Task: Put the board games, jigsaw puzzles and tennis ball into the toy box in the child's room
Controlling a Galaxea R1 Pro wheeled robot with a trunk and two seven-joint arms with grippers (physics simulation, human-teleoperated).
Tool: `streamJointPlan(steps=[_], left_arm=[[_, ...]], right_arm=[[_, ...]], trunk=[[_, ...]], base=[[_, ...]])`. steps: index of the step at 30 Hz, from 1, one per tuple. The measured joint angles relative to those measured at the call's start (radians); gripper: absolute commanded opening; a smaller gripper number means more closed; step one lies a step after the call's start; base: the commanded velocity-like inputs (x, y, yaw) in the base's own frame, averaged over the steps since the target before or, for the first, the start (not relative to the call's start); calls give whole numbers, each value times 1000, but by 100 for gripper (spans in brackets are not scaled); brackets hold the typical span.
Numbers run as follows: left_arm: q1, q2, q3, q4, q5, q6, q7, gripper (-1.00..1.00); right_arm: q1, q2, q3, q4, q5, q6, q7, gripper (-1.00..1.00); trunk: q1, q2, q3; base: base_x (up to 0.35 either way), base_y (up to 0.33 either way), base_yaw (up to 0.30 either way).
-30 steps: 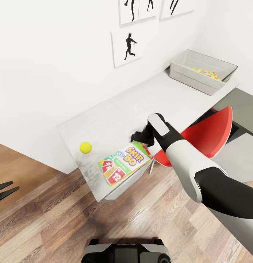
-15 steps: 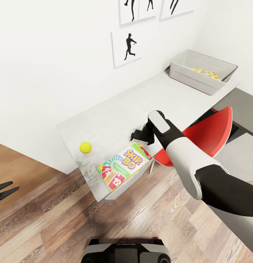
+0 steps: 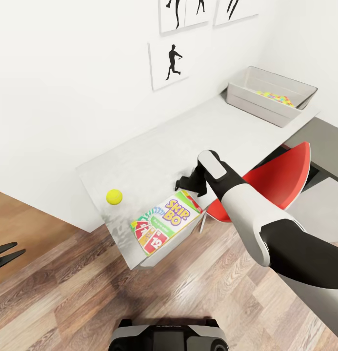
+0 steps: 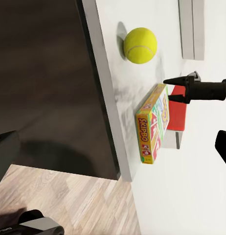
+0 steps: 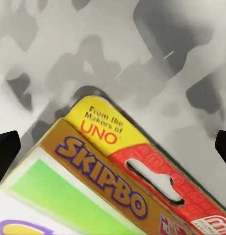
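Skip-Bo game box [image 3: 167, 221] below spread right pincer [image 3: 186, 182]

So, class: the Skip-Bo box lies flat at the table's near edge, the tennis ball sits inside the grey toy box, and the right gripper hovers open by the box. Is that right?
Not quite. The tennis ball is not in the toy box; the head view shows it resting on the table, beside the Skip-Bo box. The rest holds: the box lies flat at the near edge and the right gripper hovers open by it.
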Motion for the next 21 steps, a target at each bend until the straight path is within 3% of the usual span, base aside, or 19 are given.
streamJointPlan(steps=[21], left_arm=[[0,0,0,0,0,0,0,100]], right_arm=[[1,0,4,5,3,6,-1,100]], trunk=[[0,0,0]], base=[[-10,16,0]])
